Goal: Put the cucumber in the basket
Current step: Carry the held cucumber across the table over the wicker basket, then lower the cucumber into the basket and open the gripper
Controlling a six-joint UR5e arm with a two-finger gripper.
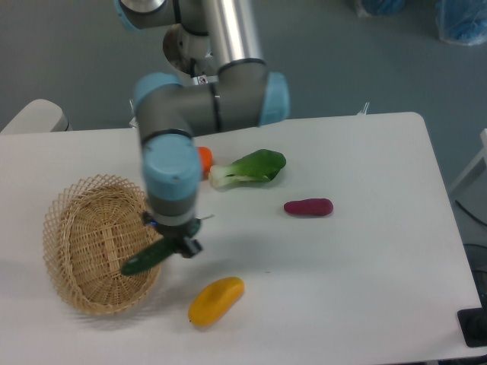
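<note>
Cucumber (pixel 146 259) clamped in gripper (pixel 179 247), tilted over basket (pixel 68 228) rim

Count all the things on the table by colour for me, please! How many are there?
Green: 2, the cucumber held by the gripper and the bok choy
Yellow: 1, the yellow fruit
Purple: 1, the purple vegetable
Orange: 1, the orange thing, half hidden behind the arm
Tan: 1, the basket
Total: 6

Dark green cucumber (pixel 144 261); tan woven basket (pixel 84 236); yellow fruit (pixel 216 300).
</note>
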